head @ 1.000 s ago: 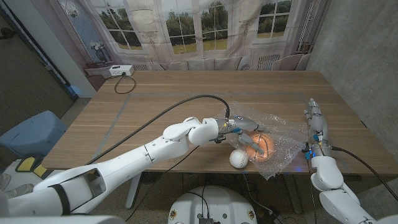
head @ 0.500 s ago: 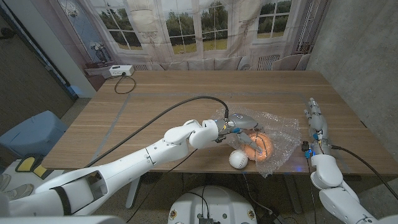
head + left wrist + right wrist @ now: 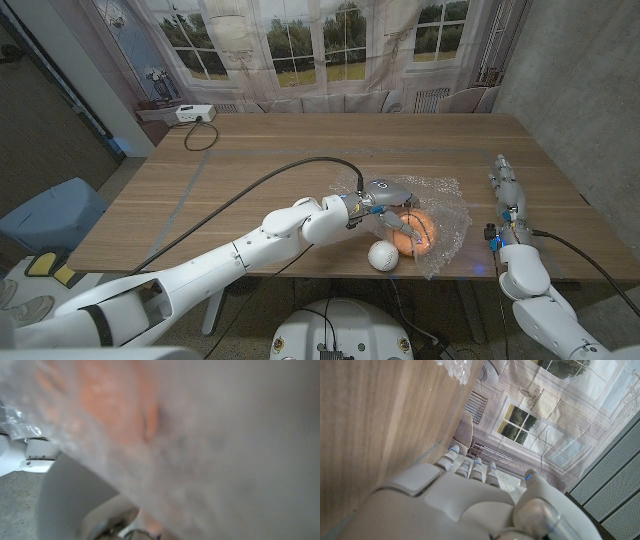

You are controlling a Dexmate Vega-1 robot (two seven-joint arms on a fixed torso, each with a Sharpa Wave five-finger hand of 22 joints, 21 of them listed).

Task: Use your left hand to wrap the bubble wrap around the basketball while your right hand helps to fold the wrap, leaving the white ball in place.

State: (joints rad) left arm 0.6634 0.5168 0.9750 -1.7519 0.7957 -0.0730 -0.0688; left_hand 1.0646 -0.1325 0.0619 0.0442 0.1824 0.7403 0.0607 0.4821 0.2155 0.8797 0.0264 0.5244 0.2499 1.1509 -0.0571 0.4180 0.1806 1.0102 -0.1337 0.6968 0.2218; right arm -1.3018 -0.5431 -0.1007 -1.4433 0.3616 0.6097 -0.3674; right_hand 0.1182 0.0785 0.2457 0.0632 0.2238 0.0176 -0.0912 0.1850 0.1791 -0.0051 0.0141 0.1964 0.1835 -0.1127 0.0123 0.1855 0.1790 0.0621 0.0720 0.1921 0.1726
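The orange basketball [image 3: 417, 231] sits near the table's front edge, under the clear bubble wrap [image 3: 437, 198], which is bunched over and around it. My left hand [image 3: 386, 194] is over the ball's far left side and grips the wrap there. Up close in the left wrist view, the wrap [image 3: 225, 435] is a blur with the orange basketball [image 3: 112, 405] behind it. The white ball [image 3: 383, 256] lies bare just in front and to the left of the basketball, touching the wrap's edge. My right hand [image 3: 509, 197] stands apart to the right, fingers straight, holding nothing.
A white power box [image 3: 192, 113] with a black cable lies at the table's far left corner. The table's right edge runs close beside my right hand [image 3: 470, 500]. A corner of the wrap [image 3: 454, 369] shows on the wood to the left of it.
The left hand has drawn the wrap in over the basketball; the sheet's spread right side has gathered toward the ball. The right hand has stayed put.
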